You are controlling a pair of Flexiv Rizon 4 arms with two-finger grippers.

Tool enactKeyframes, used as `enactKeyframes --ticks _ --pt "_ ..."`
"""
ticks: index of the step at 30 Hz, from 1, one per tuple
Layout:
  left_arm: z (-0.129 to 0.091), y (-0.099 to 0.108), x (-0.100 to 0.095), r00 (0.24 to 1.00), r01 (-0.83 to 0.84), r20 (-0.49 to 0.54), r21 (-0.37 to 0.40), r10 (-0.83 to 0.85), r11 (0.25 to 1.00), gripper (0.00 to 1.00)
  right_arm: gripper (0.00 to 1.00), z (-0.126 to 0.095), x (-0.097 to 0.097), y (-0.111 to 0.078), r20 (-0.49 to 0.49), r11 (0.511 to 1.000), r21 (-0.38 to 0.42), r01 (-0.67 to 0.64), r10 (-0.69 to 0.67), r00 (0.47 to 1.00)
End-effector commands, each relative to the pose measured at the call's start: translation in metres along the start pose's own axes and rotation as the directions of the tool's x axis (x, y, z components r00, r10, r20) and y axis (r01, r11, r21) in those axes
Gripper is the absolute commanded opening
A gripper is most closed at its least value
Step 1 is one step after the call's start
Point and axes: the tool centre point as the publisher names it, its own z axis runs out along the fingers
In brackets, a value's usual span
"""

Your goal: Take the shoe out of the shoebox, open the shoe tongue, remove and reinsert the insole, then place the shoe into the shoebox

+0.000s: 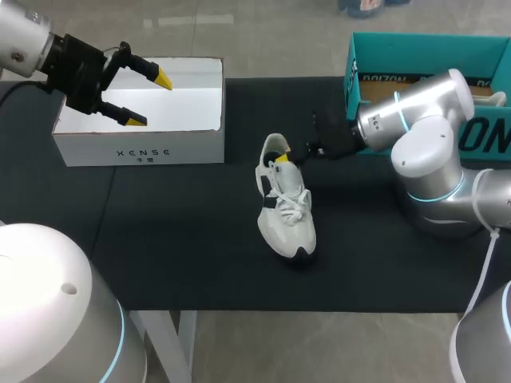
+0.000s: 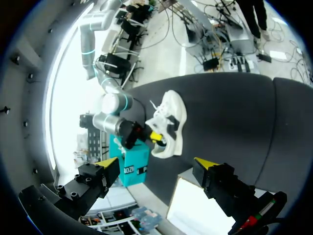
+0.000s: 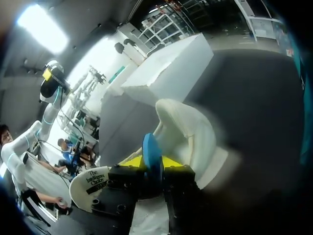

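White shoe (image 1: 286, 209) stands on its sole near the middle of the black worktop (image 1: 176, 239), toe at 6 o'clock and heel at 12, outside the teal shoebox (image 1: 415, 49). The shoebox sits at 2 o'clock from the shoe, partly hidden by the right arm and cut off at the edge, so its inside is mostly unseen. Right gripper (image 3: 152, 164) is at the heel opening, clamped on a thin blue insole (image 3: 150, 147) seen edge-on between the yellow tips. How much of the insole is inside the shoe is hard to make out. Left gripper (image 1: 148, 98) hangs wide open and holding nothing over a white box (image 1: 140, 148) at 10 o'clock from the shoe.
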Motion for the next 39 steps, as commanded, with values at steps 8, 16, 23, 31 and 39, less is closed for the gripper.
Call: enactKeyframes --ticks 8,16,23,31,39 --pt "0.0 0.0 0.0 1.0 0.0 -0.004 0.0 0.0 1.0 1.0 1.0 -0.005 0.009 0.02 0.036 0.999 0.026 0.03 -0.031 0.999" --pt "0.0 0.0 0.0 1.0 0.0 -0.004 0.0 0.0 1.0 1.0 1.0 -0.015 0.012 0.031 0.058 0.998 0.03 0.05 -0.052 0.997" --pt "0.0 0.0 0.0 1.0 0.0 -0.004 0.0 0.0 1.0 1.0 1.0 -0.023 0.022 0.039 0.081 0.997 0.03 0.07 -0.072 0.994" --pt "0.0 0.0 0.0 1.0 0.0 -0.004 0.0 0.0 1.0 1.0 0.2 -0.031 0.039 0.04 0.226 0.989 0.149 0.013 -0.047 0.973" --pt "0.0 0.0 0.0 1.0 0.0 -0.004 0.0 0.0 1.0 1.0 0.0 -0.04 0.051 0.038 0.401 0.957 0.283 -0.064 -0.057 0.914"
